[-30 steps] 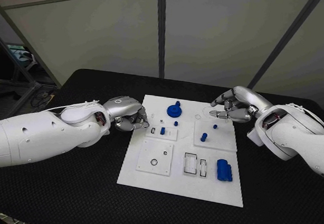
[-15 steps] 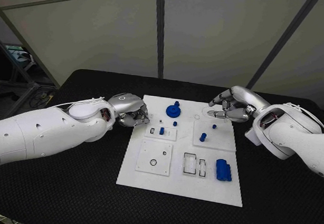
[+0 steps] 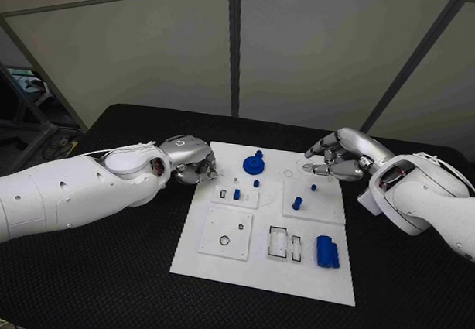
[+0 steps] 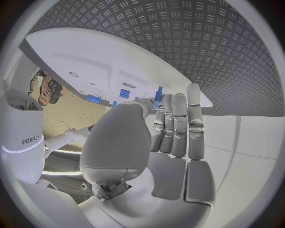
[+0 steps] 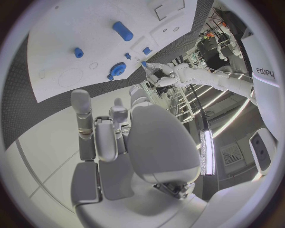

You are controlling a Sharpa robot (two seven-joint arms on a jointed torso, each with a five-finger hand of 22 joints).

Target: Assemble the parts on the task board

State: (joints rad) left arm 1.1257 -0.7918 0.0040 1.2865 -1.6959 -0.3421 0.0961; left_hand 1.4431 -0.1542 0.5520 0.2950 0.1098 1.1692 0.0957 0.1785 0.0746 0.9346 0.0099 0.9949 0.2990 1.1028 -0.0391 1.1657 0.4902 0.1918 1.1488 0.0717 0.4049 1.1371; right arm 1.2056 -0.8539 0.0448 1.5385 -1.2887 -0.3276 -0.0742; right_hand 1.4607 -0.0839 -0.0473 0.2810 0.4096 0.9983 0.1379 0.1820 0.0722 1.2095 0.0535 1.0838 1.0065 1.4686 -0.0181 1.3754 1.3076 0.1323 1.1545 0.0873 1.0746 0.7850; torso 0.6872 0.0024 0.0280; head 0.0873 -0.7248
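Observation:
The white task board [image 3: 216, 262] lies in the middle of the table. On it are a blue gear [image 3: 255, 164] at the far end, small blue pegs [image 3: 297, 203] in its middle blocks and a blue cylinder [image 3: 328, 251] at the near right. My left hand [image 3: 193, 166] hovers at the board's far left edge with its fingers curled in; they hold a small blue part. My right hand [image 3: 333, 159] hangs over the far right corner, thumb and fingers drawn together on nothing. The right wrist view shows the board [image 5: 89, 33], cylinder [image 5: 123, 31] and gear [image 5: 117, 71] beyond that hand [image 5: 118, 142].
The black table [image 3: 93, 276] extends around the board on all sides. Grey wall panels stand behind its far edge. Beyond the left hand [image 4: 160, 137], the left wrist view shows the board [image 4: 118, 57] and a blue peg [image 4: 158, 95].
My left hand has moved along the board's left edge toward the far side. My right hand has stayed almost still. The parts on the board have not moved.

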